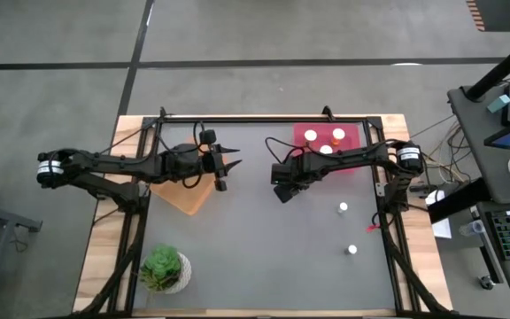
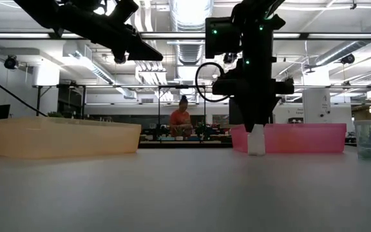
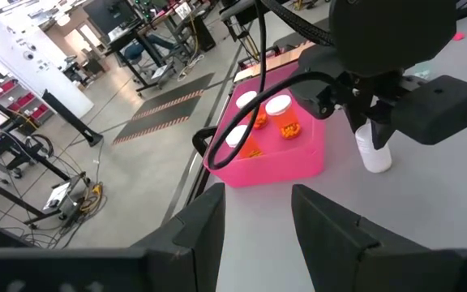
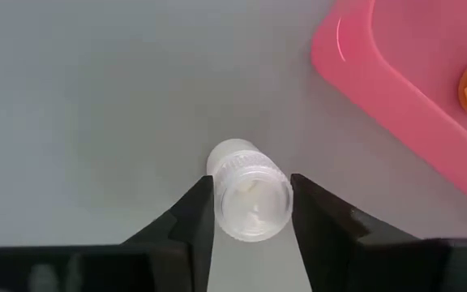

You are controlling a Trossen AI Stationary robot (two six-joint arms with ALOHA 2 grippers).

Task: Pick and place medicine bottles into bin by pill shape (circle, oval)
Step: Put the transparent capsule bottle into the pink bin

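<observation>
Looking down past our right tool, we see its two dark fingers closed against the sides of a small white bottle standing upright on the grey surface; whether it is lifted yet we cannot tell. The grip sits near the cap, probably so the bottle can be carried straight up. Just beside it is the pink bin, which we judge not to be its destination. From the left wrist, that bin holds three orange bottles with white caps, pills visible inside.

Farther off, our left tool hangs released, fingers apart, above the orange bin, waiting. We cannot see anything inside that bin. Two more small bottles stand loose on the surface on the right side, and a potted plant sits at the near left corner.
</observation>
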